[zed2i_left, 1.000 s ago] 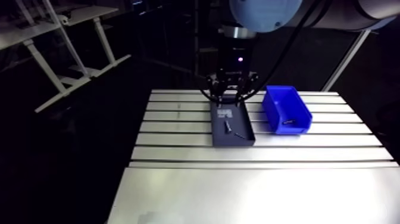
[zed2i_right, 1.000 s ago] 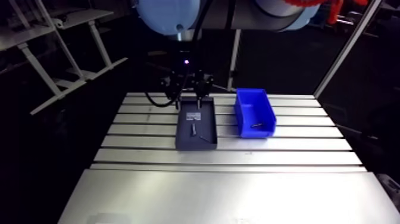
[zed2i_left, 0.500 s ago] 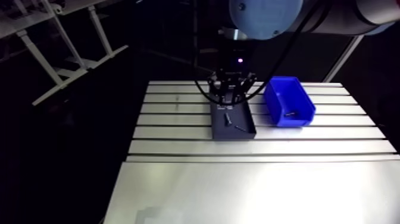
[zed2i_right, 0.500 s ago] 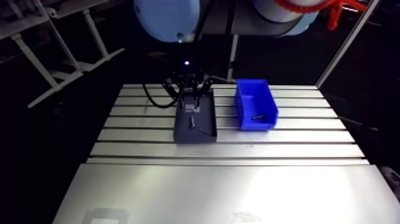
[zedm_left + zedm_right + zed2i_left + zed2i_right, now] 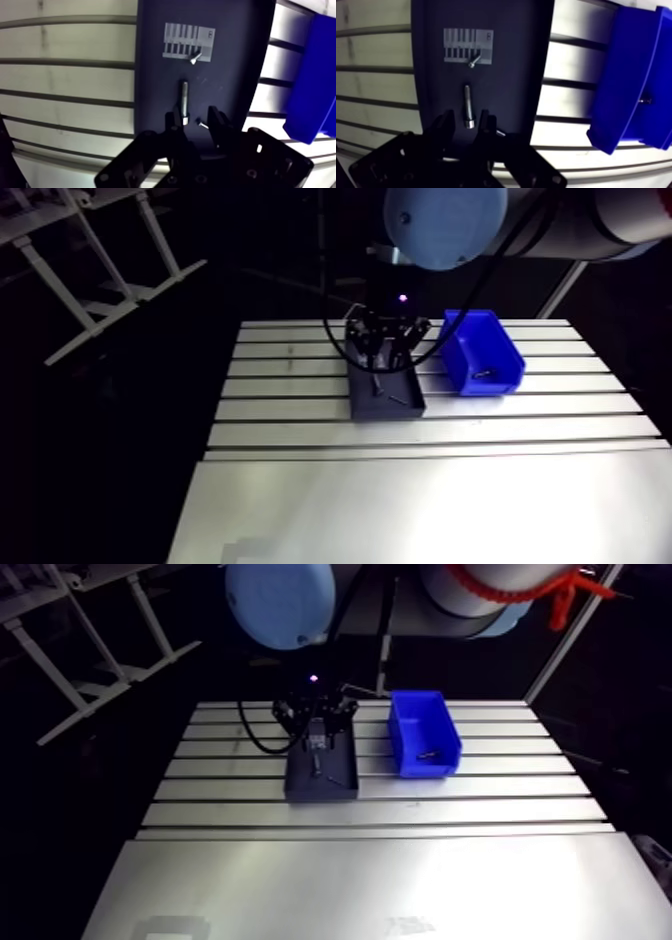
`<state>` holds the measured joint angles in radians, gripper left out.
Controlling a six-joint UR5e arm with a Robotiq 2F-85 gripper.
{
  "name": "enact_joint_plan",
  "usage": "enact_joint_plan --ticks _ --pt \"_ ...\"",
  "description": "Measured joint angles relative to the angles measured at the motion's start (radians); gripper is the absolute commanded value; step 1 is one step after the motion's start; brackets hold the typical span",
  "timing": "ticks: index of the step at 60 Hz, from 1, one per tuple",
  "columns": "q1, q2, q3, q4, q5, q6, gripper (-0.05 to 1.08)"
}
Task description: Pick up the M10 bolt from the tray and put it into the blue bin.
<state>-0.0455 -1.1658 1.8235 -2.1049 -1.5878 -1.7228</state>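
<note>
**Item 1.** Dark, shallow rectangular tray (image 5: 230, 60), set on the slotted aluminium surface (image 5: 290, 403). All places below are given from this tray.

**Item 2.** M10 bolt (image 5: 184, 102), long silvery steel shank with a darker head. It lies flat on the tray floor, lengthwise, about mid-tray, head end toward the end effector.

**Item 3.** Black two-fingered end effector (image 5: 193, 115), over one short end of the tray. The fingers stand apart, one on either side of the bolt's head end, and are clamped on nothing.

**Item 4.** Grey printed label with a bar pattern (image 5: 189, 42), on the tray floor beyond the bolt's tip.

**Item 5.** Short pale screw (image 5: 195, 58), lying askew on the label's edge nearer the bolt.

**Item 6.** Tiny pale fastener (image 5: 201, 123), on the tray floor just beside one finger.

**Item 7.** Blue plastic open-topped bin (image 5: 616, 80), on the surface alongside one long side of the tray. A strip of bare surface lies between them.

**Item 8.** Small metal part (image 5: 646, 100), lying inside the bin.
</note>
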Motion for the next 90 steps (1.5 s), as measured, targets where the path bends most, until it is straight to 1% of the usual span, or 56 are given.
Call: enact_joint_plan --ticks 39,61,90 --pt "0.001 0.007 0.021 -0.017 0.002 0.011 0.59" --pt "0.001 0.022 0.024 -0.020 0.002 0.013 0.60" --pt "0.001 0.037 0.039 -0.070 0.002 0.010 0.62"
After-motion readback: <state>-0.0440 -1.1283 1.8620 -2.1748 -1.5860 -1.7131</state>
